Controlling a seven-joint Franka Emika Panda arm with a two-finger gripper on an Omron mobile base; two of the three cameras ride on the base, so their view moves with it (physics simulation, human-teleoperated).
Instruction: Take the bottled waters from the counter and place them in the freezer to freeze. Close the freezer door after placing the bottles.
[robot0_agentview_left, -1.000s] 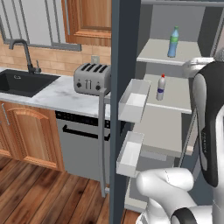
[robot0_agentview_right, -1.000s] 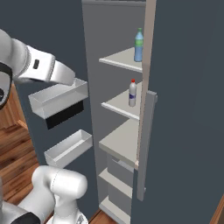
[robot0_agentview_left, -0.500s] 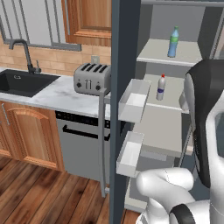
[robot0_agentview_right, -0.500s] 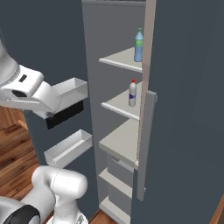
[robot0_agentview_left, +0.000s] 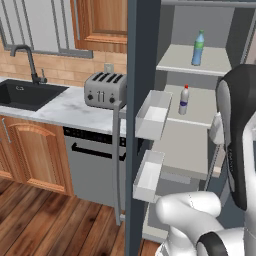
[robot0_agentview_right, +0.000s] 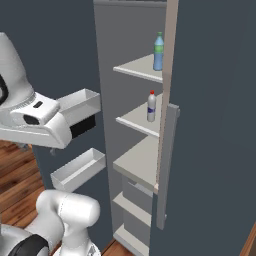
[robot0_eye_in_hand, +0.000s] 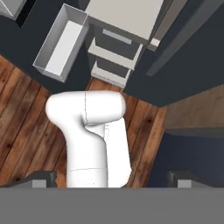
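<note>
Looks like both bottles are already in the freezer (robot0_agentview_left: 235, 30): green-capped bottle (robot0_agentview_left: 198, 48) upper right of the left base view, red-capped bottle (robot0_agentview_left: 184, 100) a shelf below; only the freezer door (robot0_agentview_left: 142, 75) is left, wide open mid-frame. Gripper (robot0_eye_in_hand: 111, 177) points at the floor, jaws spread and empty; door bins (robot0_agentview_left: 154, 114) crowd the arm's swing, I'd guess.

Freezer door (robot0_agentview_left: 131, 125) wide open, bins (robot0_agentview_left: 152, 114) jutting inward, bare shelf (robot0_agentview_left: 182, 148) beneath red-capped bottle (robot0_agentview_left: 184, 99)

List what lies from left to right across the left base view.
Faucet → sink → toaster → freezer door → red-capped bottle → green-capped bottle → robot arm.
</note>
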